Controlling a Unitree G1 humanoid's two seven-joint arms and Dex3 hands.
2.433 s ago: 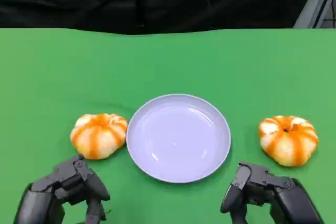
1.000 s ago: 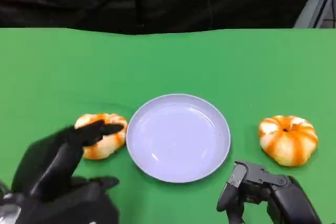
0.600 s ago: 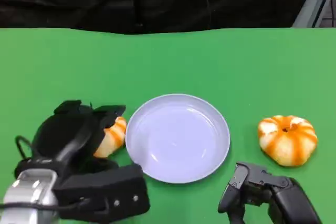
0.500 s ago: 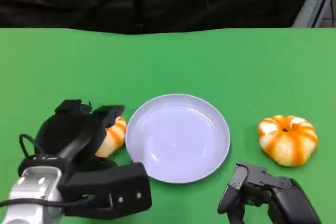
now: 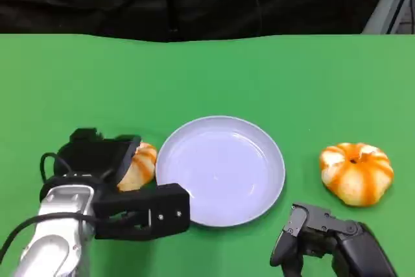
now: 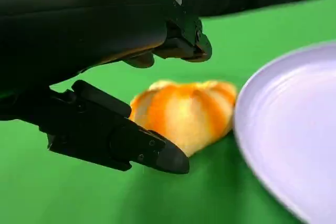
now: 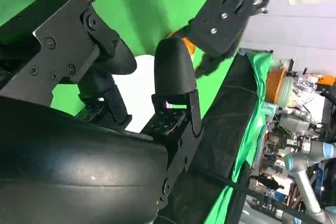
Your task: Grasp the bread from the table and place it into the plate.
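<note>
Two round orange-and-white breads lie on the green table. The left bread sits just left of the pale lavender plate. My left hand reaches over it, covering its left part. In the left wrist view the fingers arch above the bread and the thumb lies low beside it, with gaps showing; the plate's rim is close by. The right bread lies apart from the plate. My right hand rests near the front edge, fingers curled, holding nothing.
The green table runs back to a black curtain. A grey metal frame stands at the far right corner. The right wrist view has my right hand close up and a cluttered room beyond.
My left arm rose from the front edge, swung forward and came down around the left bread. The right hand, plate and right bread have stayed put.
</note>
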